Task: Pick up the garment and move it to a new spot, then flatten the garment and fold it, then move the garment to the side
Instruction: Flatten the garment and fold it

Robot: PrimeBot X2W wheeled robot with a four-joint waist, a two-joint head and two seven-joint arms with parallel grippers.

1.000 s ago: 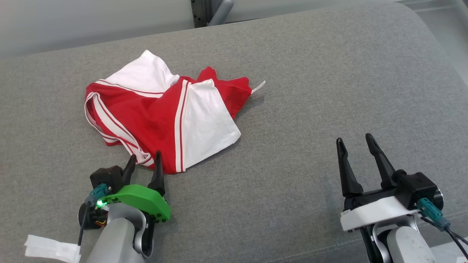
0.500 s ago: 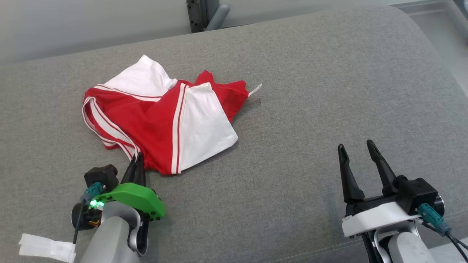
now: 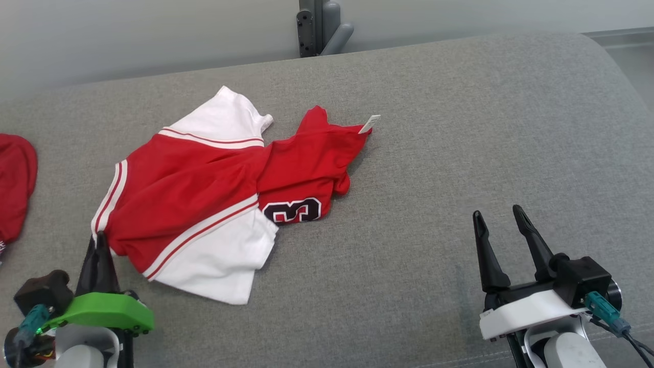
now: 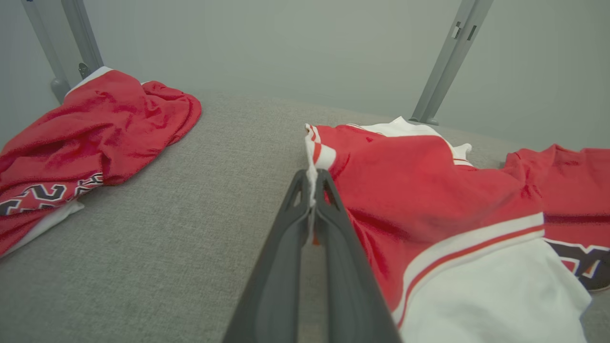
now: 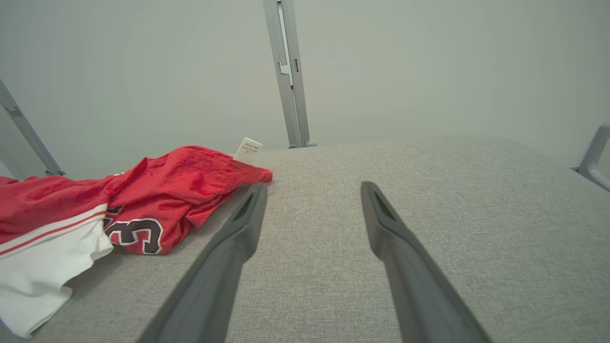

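The red-and-white jersey garment (image 3: 204, 194) lies crumpled on the grey woven cushion (image 3: 460, 153), left of centre. A black numeral "3" (image 3: 291, 210) with a white outline reads on its red fold. The small white tag (image 3: 369, 123) at its far corner carries print too small to read.

The left gripper (image 3: 99, 239) has its fingers pressed together on the garment's striped near-left edge. The right gripper (image 3: 496, 211) stands spread and empty, well apart from the cloth.

A second red garment (image 3: 15, 184) lies at the cushion's left edge. The left wrist view shows black-and-white lettering on it (image 4: 43, 195), cut off and illegible. A grey metal post (image 3: 319, 25) rises behind the cushion. The right wrist view shows the tag standing up (image 5: 248, 150).
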